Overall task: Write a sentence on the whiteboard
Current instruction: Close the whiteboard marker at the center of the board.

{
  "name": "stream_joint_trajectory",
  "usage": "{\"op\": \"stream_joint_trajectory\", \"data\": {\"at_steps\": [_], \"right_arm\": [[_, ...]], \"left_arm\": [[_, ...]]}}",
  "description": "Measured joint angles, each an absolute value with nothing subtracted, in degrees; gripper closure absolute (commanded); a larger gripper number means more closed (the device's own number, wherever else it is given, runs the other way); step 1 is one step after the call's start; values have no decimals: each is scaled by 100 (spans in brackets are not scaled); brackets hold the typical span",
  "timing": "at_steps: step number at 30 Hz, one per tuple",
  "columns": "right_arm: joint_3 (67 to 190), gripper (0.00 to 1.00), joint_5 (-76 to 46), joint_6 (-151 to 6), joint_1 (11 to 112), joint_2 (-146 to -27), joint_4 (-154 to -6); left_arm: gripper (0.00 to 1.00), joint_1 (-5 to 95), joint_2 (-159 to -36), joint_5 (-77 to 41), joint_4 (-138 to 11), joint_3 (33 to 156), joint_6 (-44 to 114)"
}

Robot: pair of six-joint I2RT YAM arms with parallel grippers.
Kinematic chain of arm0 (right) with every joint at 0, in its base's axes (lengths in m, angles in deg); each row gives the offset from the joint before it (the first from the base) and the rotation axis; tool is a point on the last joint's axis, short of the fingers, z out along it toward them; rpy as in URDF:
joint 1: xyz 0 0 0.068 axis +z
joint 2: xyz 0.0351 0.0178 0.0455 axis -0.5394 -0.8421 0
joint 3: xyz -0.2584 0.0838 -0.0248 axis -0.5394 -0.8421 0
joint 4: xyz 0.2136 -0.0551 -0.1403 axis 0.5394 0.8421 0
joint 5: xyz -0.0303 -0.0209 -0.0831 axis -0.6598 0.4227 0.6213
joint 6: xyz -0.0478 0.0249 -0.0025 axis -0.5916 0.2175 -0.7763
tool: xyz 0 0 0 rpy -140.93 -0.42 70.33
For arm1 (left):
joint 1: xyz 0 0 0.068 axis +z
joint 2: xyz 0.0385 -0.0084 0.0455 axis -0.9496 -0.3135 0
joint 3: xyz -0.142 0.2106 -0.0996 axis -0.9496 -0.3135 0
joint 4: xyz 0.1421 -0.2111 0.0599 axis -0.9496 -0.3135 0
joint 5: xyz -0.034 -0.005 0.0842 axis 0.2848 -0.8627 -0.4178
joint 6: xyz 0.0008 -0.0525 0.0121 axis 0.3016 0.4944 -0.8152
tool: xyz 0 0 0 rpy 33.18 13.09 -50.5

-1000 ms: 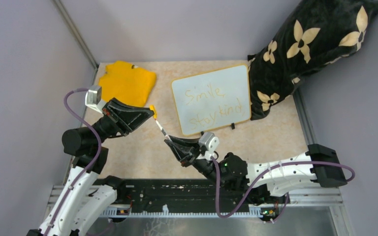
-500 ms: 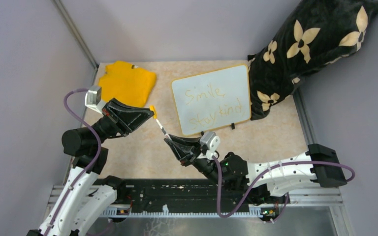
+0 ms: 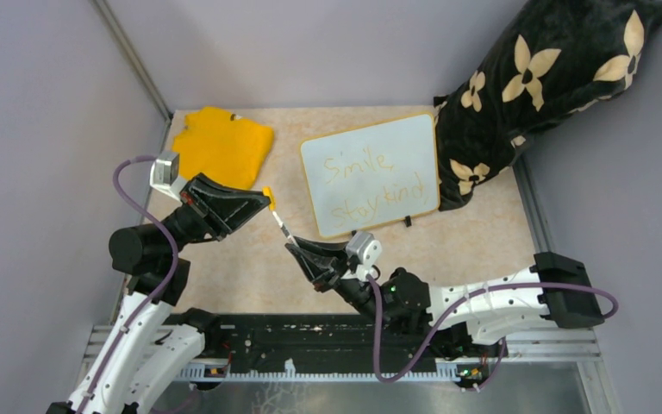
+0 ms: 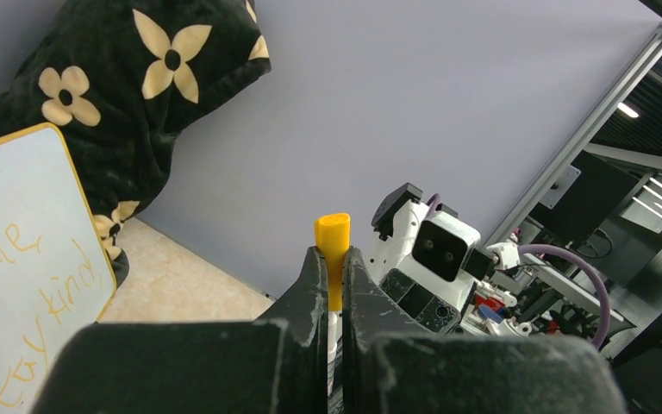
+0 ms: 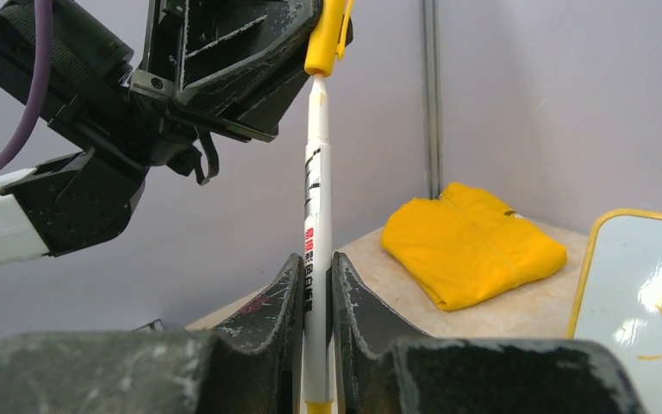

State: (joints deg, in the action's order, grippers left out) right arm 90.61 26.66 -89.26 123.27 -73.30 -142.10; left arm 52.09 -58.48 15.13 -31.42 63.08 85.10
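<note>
At frame centre, your left gripper [image 3: 265, 200] pinches the yellow cap [image 4: 332, 237]; your right gripper [image 3: 292, 248] clamps the light, likely slick marker [image 5: 316, 172] mid-barrel.

White-and-black twin arms
Left arm [image 3: 142, 341] and right arm [image 3: 500, 304]: white shells, black joints, purple cables [image 5: 41, 52], scuffed black fingers [image 5: 280, 302].

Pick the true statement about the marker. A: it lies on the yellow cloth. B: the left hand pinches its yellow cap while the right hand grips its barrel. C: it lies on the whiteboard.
B: the yellow cap sits in the left hand, the marker barrel in the right hand.
</note>
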Motion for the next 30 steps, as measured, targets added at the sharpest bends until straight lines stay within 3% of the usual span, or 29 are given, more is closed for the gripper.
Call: {"op": "stream_joint_trajectory", "data": {"at_steps": [30], "right_arm": [[9437,100,2970,-9424,12323,-8084,-15299]], "left_arm": [[100,5183,-5867,1218,-2489,5943,8838]]}}
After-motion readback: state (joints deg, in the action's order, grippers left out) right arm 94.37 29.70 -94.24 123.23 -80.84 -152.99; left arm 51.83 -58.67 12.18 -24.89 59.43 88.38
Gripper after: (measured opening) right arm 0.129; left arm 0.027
